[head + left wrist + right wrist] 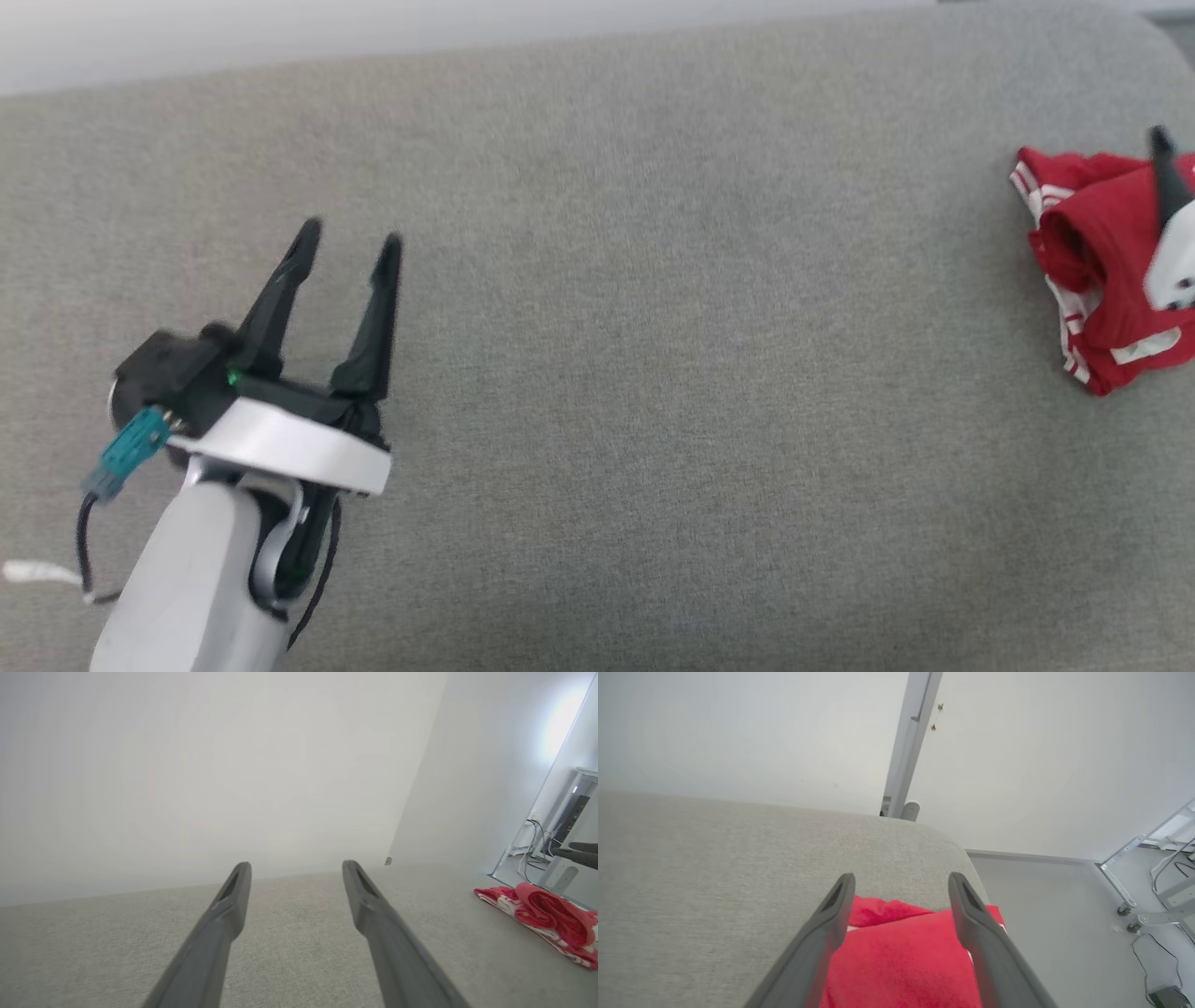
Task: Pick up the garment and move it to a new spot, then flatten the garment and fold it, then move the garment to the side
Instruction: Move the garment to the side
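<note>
**Late stage of the task.** The red jersey-style garment with white striped trim (1102, 252) lies as a compact bundle near the right edge of the grey upholstered fabric surface (653, 327), apparently folded and set aside. The right gripper (900, 879) hangs over it, jaws spread wide, gripping nothing. The left gripper (349, 238), likewise wide and empty, hovers well apart over bare fabric. Remaining, by judgement: withdrawal only.

Cloth garment (1097, 275), matt grey woven surface (597, 373), matt blk plastic left tool (352, 236)
</note>
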{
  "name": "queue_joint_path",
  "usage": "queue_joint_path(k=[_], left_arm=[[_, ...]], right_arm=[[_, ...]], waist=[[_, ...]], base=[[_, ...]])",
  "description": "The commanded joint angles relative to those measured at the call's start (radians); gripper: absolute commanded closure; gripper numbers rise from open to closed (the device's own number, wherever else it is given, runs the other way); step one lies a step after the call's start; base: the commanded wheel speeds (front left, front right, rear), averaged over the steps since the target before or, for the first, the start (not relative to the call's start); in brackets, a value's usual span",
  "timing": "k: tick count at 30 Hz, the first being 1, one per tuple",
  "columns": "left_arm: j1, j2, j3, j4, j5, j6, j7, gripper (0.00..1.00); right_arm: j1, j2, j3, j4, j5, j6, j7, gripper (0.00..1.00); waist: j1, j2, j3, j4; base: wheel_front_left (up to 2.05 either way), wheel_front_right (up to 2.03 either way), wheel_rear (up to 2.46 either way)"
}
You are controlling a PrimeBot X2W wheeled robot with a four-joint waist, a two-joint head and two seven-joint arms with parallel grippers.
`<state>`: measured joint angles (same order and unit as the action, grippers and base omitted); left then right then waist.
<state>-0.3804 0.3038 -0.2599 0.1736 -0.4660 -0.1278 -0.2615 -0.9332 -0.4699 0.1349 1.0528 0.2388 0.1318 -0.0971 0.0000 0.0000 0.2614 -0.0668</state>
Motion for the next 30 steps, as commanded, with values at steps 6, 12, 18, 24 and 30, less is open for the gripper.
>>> queue_joint_path(k=[6,12,18,24,30], left_arm=[[0.12,-0.012,0.098,-0.028,0.048,-0.003,-0.004,0.0],[0.229,-0.013,0.171,-0.049,0.088,-0.003,-0.004,0.0],[0.351,-0.03,0.257,-0.077,0.146,-0.002,-0.004,0.0],[0.426,-0.058,0.338,-0.106,0.169,-0.001,-0.004,0.0],[0.494,-0.083,0.392,-0.123,0.184,-0.002,-0.004,0.0]], right_arm=[[0.12,0.041,0.038,-0.11,0.075,-0.002,-0.105,0.0],[0.273,0.061,0.006,-0.255,0.107,-0.002,-0.155,0.0],[0.508,0.12,-0.101,-0.462,0.06,-0.002,-0.166,0.0],[0.673,0.202,-0.195,-0.633,0.009,-0.002,-0.167,0.0],[0.843,0.298,-0.269,-0.775,-0.041,-0.002,-0.167,0.0]], waist=[[0.0,0.0,-0.089,0.023],[0.0,0.0,-0.142,0.052],[0.0,0.0,-0.189,0.094],[0.0,0.0,-0.214,0.115],[0.0,0.0,-0.245,0.134]], base=[[0.0,0.0,0.0],[0.0,0.0,0.0],[0.0,0.0,0.0],[0.0,0.0,0.0],[0.0,0.0,0.0]])
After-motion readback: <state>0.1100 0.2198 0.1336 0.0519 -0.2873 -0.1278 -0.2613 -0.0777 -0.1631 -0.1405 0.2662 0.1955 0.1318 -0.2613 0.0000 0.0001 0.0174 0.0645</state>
